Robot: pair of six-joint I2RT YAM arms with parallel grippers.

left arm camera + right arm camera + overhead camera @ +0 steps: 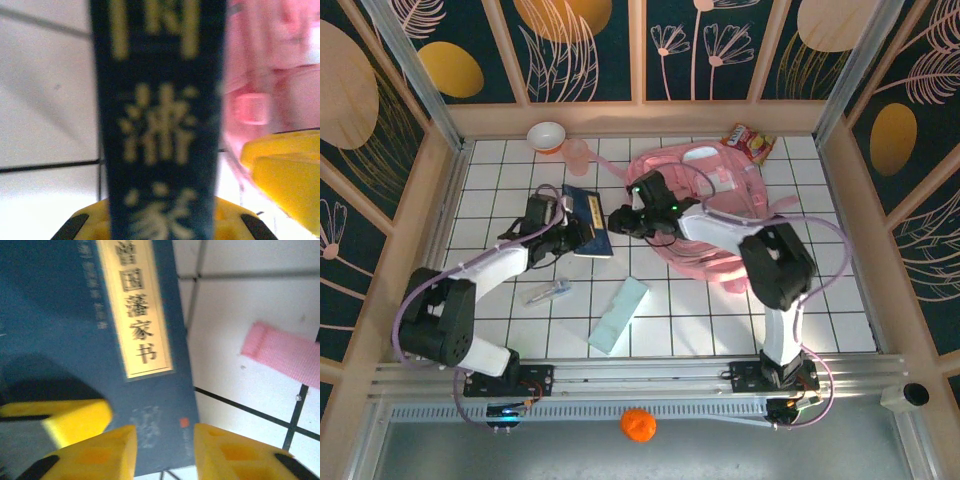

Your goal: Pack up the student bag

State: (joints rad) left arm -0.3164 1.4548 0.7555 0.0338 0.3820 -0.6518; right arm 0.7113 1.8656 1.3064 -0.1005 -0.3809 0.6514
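On the white gridded table (820, 300), the student bag (720, 185), between leaf-patterned walls (590, 50).

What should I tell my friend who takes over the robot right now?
Left gripper: closed on the blue book, at its left edge.
Right gripper: open, jaws just right of the book, not gripping.
Student bag: on the tiles, right of the book.
Done: book is held, not in the bag.
Left: put the book in; the pencil case probably follows.
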